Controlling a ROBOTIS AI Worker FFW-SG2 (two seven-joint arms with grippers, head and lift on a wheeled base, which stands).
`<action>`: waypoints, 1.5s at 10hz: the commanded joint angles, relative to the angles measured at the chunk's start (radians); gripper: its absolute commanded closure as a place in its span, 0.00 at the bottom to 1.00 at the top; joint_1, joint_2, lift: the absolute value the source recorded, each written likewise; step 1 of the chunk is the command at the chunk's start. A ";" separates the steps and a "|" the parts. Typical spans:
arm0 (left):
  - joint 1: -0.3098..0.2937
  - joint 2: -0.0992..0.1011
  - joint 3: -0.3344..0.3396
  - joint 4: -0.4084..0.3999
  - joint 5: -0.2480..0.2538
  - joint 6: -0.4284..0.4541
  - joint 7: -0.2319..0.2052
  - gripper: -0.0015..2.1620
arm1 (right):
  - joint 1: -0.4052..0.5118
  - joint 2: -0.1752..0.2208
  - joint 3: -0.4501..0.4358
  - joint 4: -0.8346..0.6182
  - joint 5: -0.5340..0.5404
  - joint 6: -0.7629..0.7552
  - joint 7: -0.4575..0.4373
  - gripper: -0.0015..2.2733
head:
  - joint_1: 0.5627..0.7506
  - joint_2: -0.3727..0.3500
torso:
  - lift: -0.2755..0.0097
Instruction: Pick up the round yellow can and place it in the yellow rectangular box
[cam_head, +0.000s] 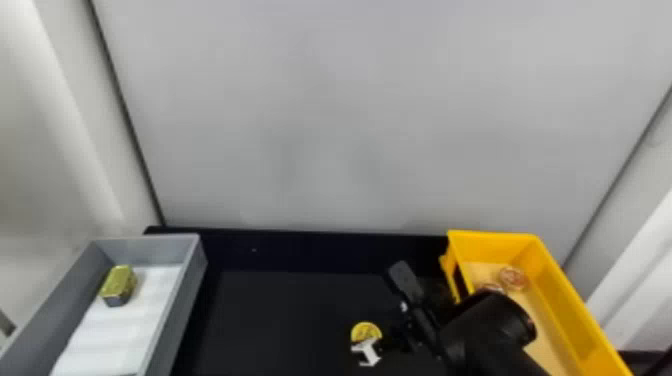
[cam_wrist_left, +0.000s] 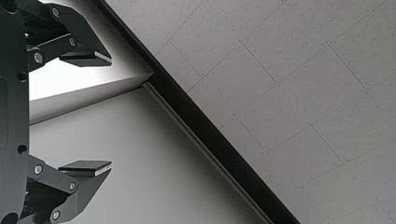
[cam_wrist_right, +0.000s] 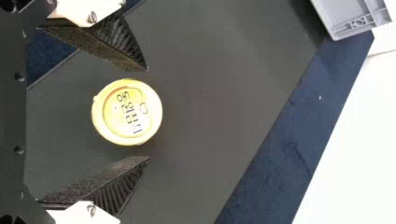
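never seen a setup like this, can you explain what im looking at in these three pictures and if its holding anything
This is a robot with two black arms. The head view looks down from its head: the right arm reaches over a black surface, where a round yellow can sits. On the robot's left is a grey box holding a gold-topped tin; on its right, a yellow box with round reddish things.

Each other picture comes from a wrist. The left gripper is open and empty, apparently facing the ceiling. The right gripper is open around the can, not touching it, so nothing is held.
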 joint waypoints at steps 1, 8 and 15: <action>-0.001 0.001 0.000 0.000 0.000 0.000 -0.001 0.21 | 0.004 0.003 -0.010 0.020 0.002 -0.011 -0.004 0.06 | 0.06 0.45 | 0.97; 0.016 0.008 0.011 -0.015 0.002 0.018 -0.009 0.21 | 0.182 -0.061 -0.150 -0.511 0.018 0.323 0.065 0.32 | 0.06 0.45 | 0.97; 0.029 0.049 0.043 -0.058 0.003 0.073 -0.021 0.21 | 0.090 -0.291 -0.469 -0.894 0.033 0.641 0.074 0.32 | 0.06 0.45 | 0.97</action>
